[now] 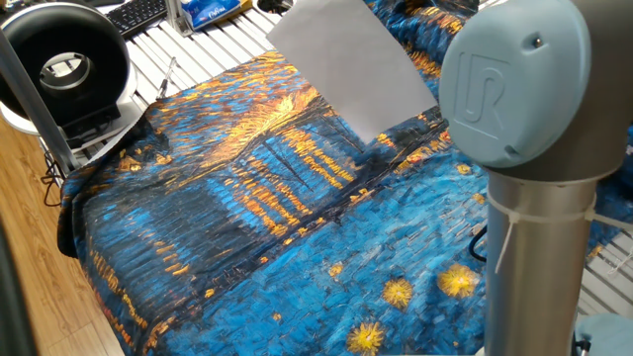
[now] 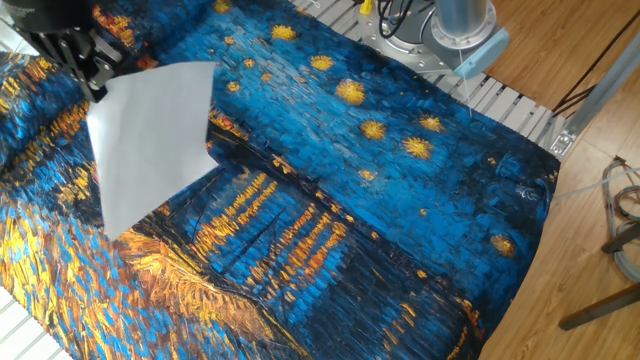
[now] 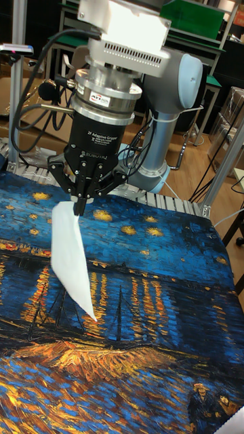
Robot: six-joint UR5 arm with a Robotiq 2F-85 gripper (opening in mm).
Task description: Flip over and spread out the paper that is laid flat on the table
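Note:
The white paper (image 2: 150, 140) hangs in the air above the table (image 2: 400, 230), which is draped in blue cloth with orange streaks and yellow dots. My gripper (image 3: 78, 205) is shut on the sheet's top corner, seen in the tall fixed view with the paper (image 3: 70, 254) dangling edge-on below the fingers. In the other fixed view the gripper (image 2: 98, 88) sits at the sheet's upper left corner. One fixed view shows the paper (image 1: 346, 64) lifted near the far side; the gripper itself is out of that frame.
The grey arm joint (image 1: 534, 109) fills the right of one fixed view. A black round device (image 1: 64, 64), a keyboard (image 1: 138, 14) and white slats lie beyond the cloth's far edge. The robot base (image 2: 460, 30) stands at the cloth's right rim.

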